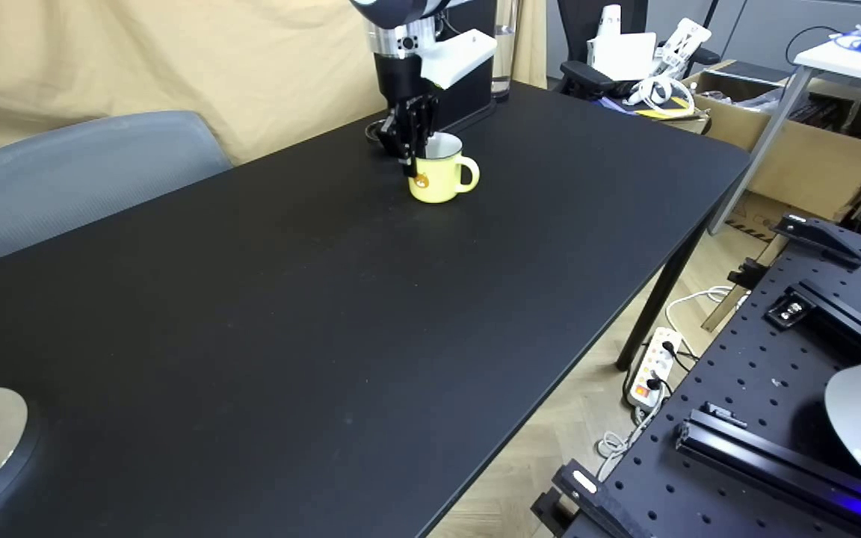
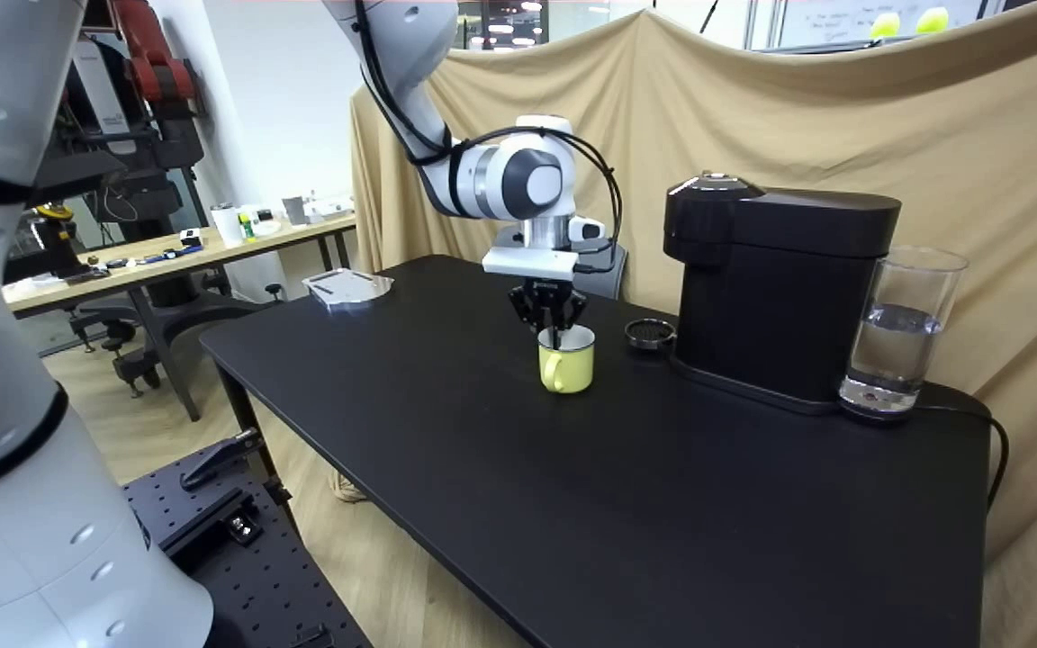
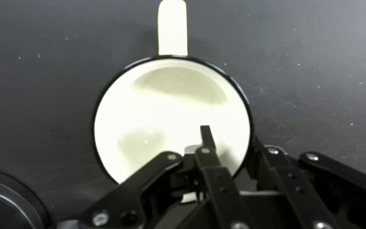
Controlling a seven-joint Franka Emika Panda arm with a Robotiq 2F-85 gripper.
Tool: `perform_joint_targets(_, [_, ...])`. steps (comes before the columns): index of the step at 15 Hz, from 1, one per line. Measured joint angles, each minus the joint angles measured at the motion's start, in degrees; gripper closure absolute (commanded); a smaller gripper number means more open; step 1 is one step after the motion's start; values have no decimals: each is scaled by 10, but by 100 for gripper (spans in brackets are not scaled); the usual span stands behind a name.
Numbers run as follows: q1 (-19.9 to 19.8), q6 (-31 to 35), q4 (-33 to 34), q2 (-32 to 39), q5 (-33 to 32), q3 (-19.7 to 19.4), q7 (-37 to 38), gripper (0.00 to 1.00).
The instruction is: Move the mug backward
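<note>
The pale yellow mug (image 1: 438,183) stands upright on the black table (image 1: 311,321). It also shows in an exterior view (image 2: 572,369) with its handle toward the camera. In the wrist view I look down into its white inside (image 3: 160,111); its handle points to the top of the picture. My gripper (image 3: 232,140) straddles the mug's rim: one finger is inside the mug, the other outside against or near the wall. A gap shows between the inner finger and the wall. The outer fingertip is partly hidden by the rim in the wrist view.
A small dark round object (image 2: 650,335) lies beside the mug, also at the lower left of the wrist view (image 3: 8,203). A black coffee machine (image 2: 770,297) and a glass tank with water (image 2: 897,346) stand behind it. A chair (image 1: 79,179) stands at the table's far edge.
</note>
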Motion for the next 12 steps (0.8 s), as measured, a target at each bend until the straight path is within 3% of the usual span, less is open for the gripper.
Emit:
perform_joint_targets(8, [4, -17, -1, -5, -23, 2, -1, 97])
perform_joint_targets(12, [15, -22, -48, -48, -45, 11, -4, 97])
